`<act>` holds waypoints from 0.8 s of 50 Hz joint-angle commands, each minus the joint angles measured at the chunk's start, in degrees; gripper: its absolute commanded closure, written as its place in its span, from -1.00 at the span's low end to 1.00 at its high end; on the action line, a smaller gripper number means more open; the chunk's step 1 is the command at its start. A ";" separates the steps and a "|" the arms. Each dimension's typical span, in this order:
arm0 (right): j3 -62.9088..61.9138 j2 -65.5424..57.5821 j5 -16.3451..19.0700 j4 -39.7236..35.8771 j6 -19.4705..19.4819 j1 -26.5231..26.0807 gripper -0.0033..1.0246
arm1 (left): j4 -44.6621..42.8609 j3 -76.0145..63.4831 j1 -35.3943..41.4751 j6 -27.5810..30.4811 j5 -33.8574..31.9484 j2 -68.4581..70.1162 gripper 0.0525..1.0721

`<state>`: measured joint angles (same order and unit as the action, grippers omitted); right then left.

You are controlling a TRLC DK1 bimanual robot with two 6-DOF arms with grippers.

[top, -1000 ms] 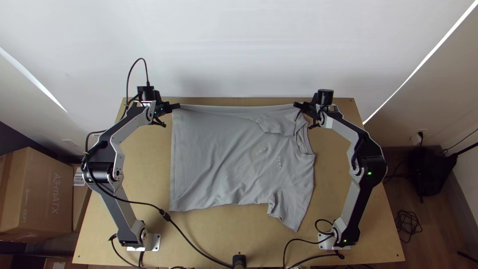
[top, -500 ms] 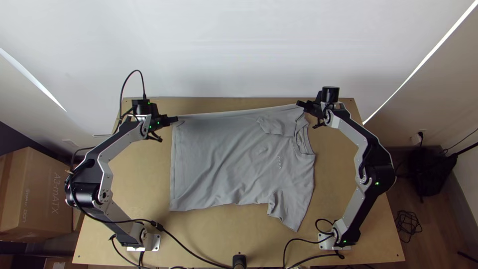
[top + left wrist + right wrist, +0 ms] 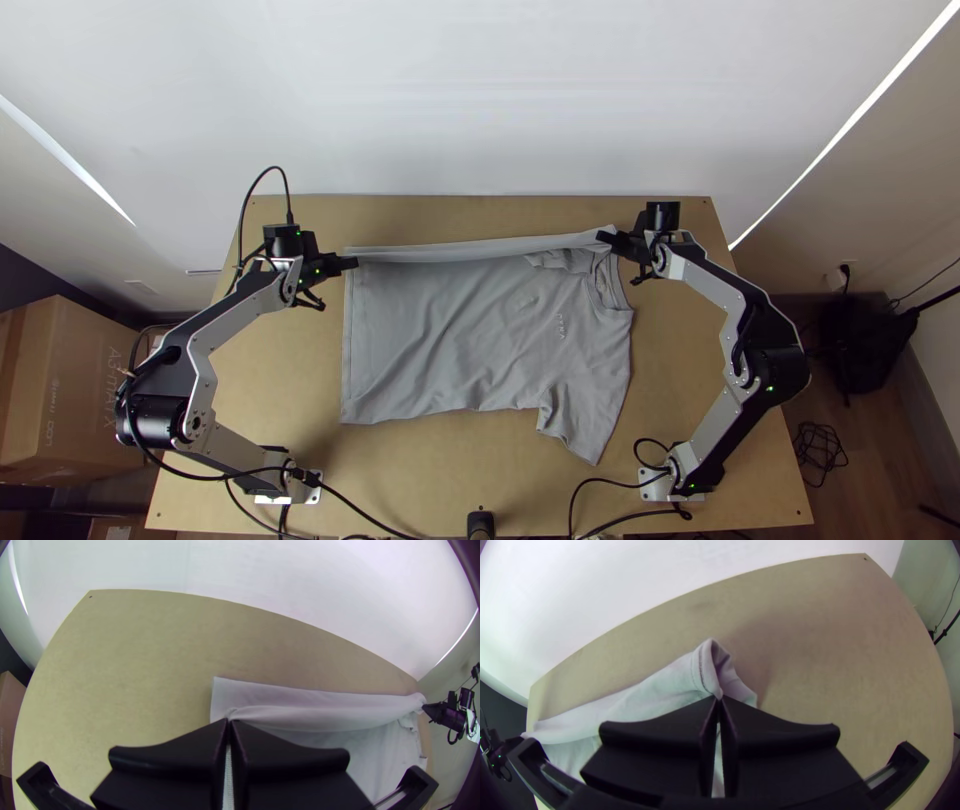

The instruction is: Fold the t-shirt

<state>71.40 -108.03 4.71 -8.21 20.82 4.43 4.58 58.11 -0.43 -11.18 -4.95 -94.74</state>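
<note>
One table [image 3: 430,460] bears one t-shirt [image 3: 440,340], held at two spots.

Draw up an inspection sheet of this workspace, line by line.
Surface: light wooden table, arm bases at its near side
Job's things: grey short-sleeved cloth t-shirt, mostly spread, far side drawn into a strip
Clutter: brown cardboard box beside the table
Grippers: left gripper shut on the strip's hem end; right gripper shut on its collar end
Cables: black cables by both arms
Surroundings: white wall beyond the table
</note>
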 commanded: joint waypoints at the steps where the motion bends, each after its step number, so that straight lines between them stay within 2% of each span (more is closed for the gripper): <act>1: -3.90 2.91 -0.93 0.03 0.54 -0.47 0.95 | -2.03 -3.44 0.60 -1.74 0.03 2.45 0.95; 13: -8.82 4.23 -1.28 0.56 0.54 -0.47 0.95 | -5.28 -7.83 1.57 -2.09 0.91 2.89 0.91; 15: -8.82 4.23 -1.28 0.47 0.54 -0.65 0.87 | -5.63 -8.10 1.57 -2.18 1.08 2.98 0.68; 20: -9.70 6.51 -1.19 -1.81 0.80 -1.70 0.23 | -5.81 -8.45 0.95 -2.09 1.26 4.21 -0.01; 25: -12.16 11.70 -1.11 -1.99 0.98 -3.46 -0.18 | -5.63 -8.45 -0.36 -1.92 1.26 5.88 -0.53; 27: -13.12 14.25 -1.02 -2.08 2.03 -4.16 -0.27 | -5.11 -8.45 -0.89 -1.83 1.26 6.41 -0.70; 31: -14.53 19.70 0.83 -3.66 2.21 -6.27 -0.27 | -2.91 -8.01 -1.68 -1.74 1.26 7.73 -0.82; 35: -15.41 25.23 2.06 -6.12 2.12 -8.03 -0.27 | -2.21 -8.27 -2.30 -1.39 1.00 10.19 -0.82; 40: -14.71 31.12 5.05 -12.71 2.03 -10.67 -0.28 | 0.69 -8.18 -2.39 -0.95 0.64 13.53 -0.85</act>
<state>57.34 -82.48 7.68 -16.25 21.98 -4.34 3.42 50.68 -2.61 -12.01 -3.88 -85.06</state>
